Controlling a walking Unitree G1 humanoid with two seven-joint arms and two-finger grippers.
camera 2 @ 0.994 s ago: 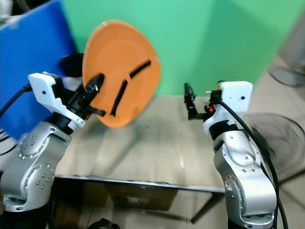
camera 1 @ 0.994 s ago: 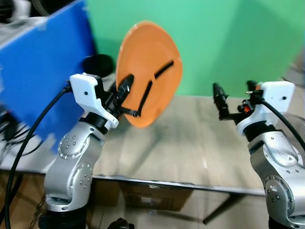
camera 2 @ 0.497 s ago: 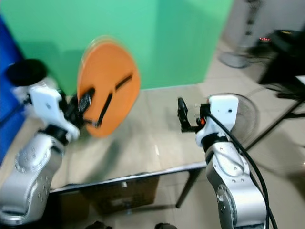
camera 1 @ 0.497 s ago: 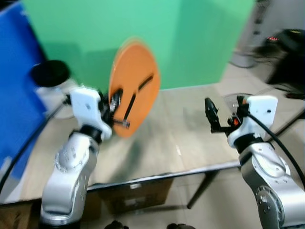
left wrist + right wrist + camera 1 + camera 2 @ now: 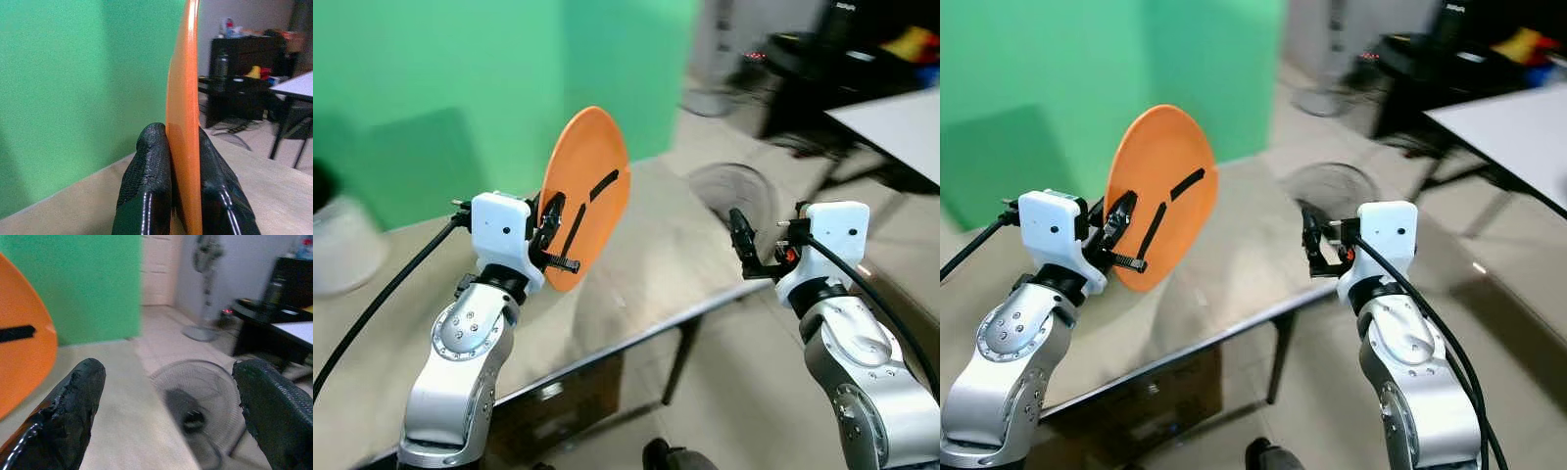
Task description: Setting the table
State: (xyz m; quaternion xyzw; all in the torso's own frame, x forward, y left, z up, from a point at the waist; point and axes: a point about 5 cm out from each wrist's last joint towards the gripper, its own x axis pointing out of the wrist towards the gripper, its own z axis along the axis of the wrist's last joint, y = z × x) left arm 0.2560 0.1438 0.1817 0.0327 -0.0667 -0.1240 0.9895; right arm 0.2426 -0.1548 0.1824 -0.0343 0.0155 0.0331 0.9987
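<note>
An orange plate (image 5: 589,194) stands on edge in the air above a wooden table (image 5: 646,284), with black strips across its face. My left gripper (image 5: 553,233) is shut on the plate's lower rim; in the left wrist view both fingers (image 5: 151,166) press against the plate (image 5: 183,98) from either side. My right gripper (image 5: 740,245) is raised at the table's right end, open, with nothing between its fingers (image 5: 73,401).
A green screen (image 5: 460,88) stands behind the table. A floor fan (image 5: 195,401) lies on the tiled floor past the table's right end. Dark furniture (image 5: 822,69) and a white table (image 5: 901,117) are at the far right.
The camera has swung to the right, so the blue panel is gone and the room's right side has come into view. Both arms have come down a little, plate still gripped.
</note>
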